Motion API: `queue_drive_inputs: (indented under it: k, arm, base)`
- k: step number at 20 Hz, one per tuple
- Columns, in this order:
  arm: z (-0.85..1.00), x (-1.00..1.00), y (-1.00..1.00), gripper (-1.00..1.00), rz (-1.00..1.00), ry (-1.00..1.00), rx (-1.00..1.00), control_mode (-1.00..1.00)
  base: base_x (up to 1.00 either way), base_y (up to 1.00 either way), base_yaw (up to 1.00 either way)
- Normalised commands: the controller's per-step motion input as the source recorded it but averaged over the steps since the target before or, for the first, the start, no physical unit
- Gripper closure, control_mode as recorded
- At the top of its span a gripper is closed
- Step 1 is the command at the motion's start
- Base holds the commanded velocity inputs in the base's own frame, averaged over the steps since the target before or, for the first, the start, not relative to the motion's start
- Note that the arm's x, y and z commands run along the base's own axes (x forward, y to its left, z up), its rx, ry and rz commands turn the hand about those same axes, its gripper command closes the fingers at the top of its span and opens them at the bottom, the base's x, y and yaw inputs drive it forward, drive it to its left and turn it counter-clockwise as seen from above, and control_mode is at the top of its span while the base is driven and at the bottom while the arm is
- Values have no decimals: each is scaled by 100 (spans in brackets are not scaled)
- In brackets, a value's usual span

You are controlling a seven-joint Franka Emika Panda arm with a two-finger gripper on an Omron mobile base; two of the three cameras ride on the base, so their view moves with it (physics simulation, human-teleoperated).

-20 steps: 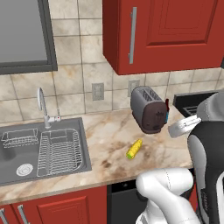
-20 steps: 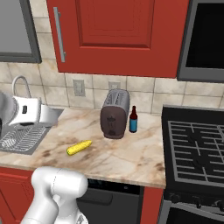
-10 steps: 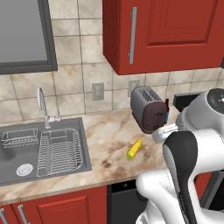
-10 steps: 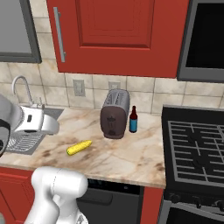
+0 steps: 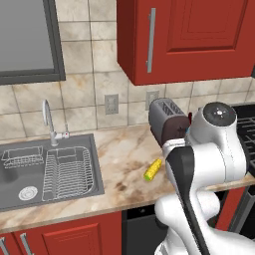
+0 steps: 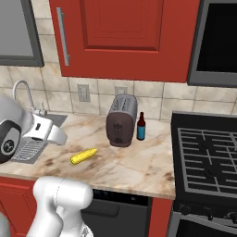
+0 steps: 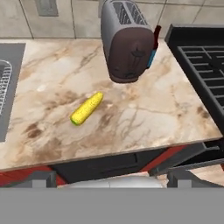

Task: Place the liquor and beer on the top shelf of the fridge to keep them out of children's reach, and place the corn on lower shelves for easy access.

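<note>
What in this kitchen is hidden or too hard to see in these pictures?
- Beer: in the hand view the toaster covers most of it.
- Beer label: too small to read in the right base view.
- Stove: cut off by the picture's right edge.
- Sink: cut off at the left edge, left base view.

Two base cameras behind the arm, angled down from either side, hand camera nearer, all sharing the beige marble counter (image 5: 124,159), dark grey toaster (image 6: 121,121)
</note>
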Motion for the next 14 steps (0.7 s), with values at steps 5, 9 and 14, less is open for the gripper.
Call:
queue_drive_inputs:
  k: [5,9,14]
  arm:
    - [-28,12,0,-100,-16,8,11,-100]
    - [-30,24,2,-100,-5,8,7,-100]
    - [-34,37,1,-100,0,9,2,-100]
  base:
    - [0,0,0]
    - [0,0,0]
    - [0,0,0]
